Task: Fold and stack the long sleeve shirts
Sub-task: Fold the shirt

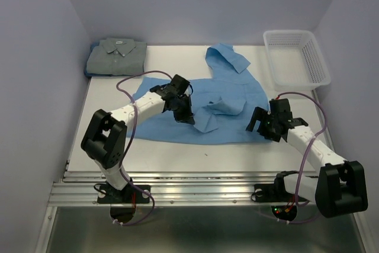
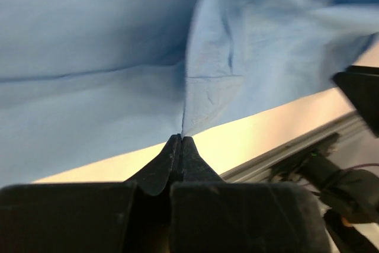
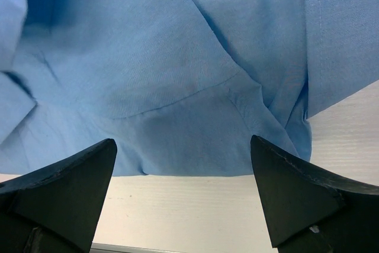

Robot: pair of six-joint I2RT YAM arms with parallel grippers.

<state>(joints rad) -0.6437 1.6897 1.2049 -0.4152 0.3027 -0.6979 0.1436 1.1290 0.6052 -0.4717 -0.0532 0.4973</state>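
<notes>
Light sky-blue collared cloth shirt (image 1: 231, 96) lies spread and partly rumpled across the middle of the white table (image 1: 177, 153). Its long axis runs left to right, and one sleeve trails toward the far edge. Left gripper (image 1: 185, 117), fingers pressed together, pinches a raised ridge of the blue fabric near the garment's centre; its wrist view shows cloth rising from the closed tips. Right gripper (image 1: 258, 124), jaws spread wide and holding nothing, is poised at the near-right hem with the fabric directly ahead of it. The right arm is judged the nearer to take that hem. Folded grey-green collared shirt (image 1: 116, 55) rests at the far-left corner; white plastic mesh basket (image 1: 288, 32) stands far right.
</notes>
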